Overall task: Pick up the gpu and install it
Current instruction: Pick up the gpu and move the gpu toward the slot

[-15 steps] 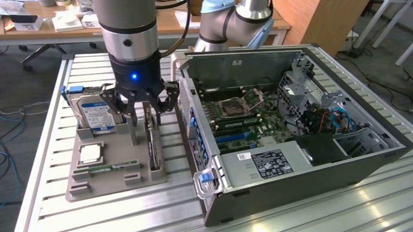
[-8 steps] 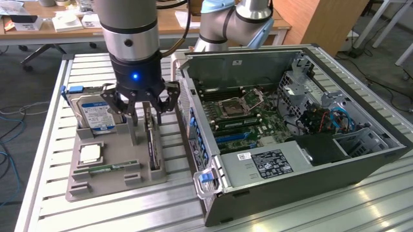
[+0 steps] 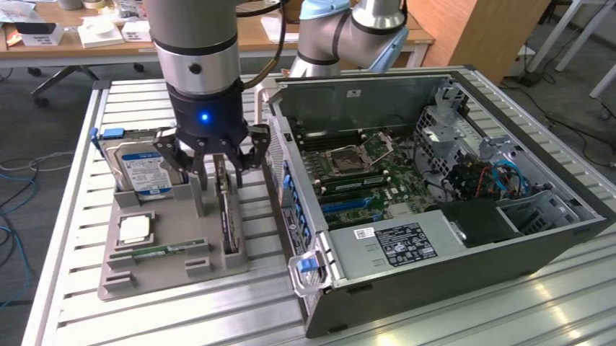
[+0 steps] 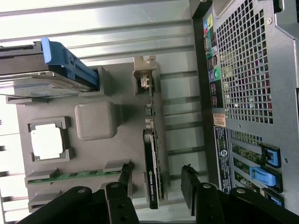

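Slatted metal table [image 3: 539, 303] carried one grey tray [image 3: 173, 270] with one hard drive [image 3: 144, 169], one processor chip [image 3: 135, 229], one memory stick [image 3: 159, 251] and one gpu [image 3: 228, 216] on edge. The gripper [image 3: 219, 167] hung with jaws spread astride it, one open computer case [image 3: 433, 270] just beside.

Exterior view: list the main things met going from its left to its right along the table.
hard drive → gpu, standing on edge → open computer case

Slatted metal table [image 3: 539, 303], glare on slats. Wooden desk [image 3: 58, 52] behind, white boxes [image 3: 101, 32] on it. Wooden panel [image 3: 481, 32] beside desk. Grey floor [image 3: 29, 108], loose cables [image 3: 14, 169], chair base [image 3: 58, 79].
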`<state>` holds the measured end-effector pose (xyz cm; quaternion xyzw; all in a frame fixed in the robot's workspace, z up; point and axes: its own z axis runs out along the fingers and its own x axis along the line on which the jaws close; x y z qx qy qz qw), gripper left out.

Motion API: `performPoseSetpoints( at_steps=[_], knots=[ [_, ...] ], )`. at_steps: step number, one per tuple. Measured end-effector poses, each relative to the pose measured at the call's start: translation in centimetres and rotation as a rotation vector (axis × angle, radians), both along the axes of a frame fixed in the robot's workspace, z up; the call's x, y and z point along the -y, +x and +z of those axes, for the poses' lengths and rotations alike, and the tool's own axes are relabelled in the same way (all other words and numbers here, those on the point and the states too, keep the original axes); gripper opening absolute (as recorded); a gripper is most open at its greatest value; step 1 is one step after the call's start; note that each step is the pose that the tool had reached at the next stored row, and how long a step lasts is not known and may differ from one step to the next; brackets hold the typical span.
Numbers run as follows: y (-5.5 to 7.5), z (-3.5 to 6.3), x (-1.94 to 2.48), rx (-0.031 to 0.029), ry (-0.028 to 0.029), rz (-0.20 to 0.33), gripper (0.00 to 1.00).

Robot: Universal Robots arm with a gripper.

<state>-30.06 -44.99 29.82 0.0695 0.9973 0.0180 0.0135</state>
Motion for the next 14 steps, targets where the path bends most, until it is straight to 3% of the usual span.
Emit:
performPoseSetpoints(
  at_steps=[8, 14],
  knots=[
    [0.0, -1.44, 0.0, 0.0, 0.0, 0.0, 0.55],
    [0.0, -1.55, 0.16, 0.0001, 0.0001, 0.0, 0.55]
  ],
)
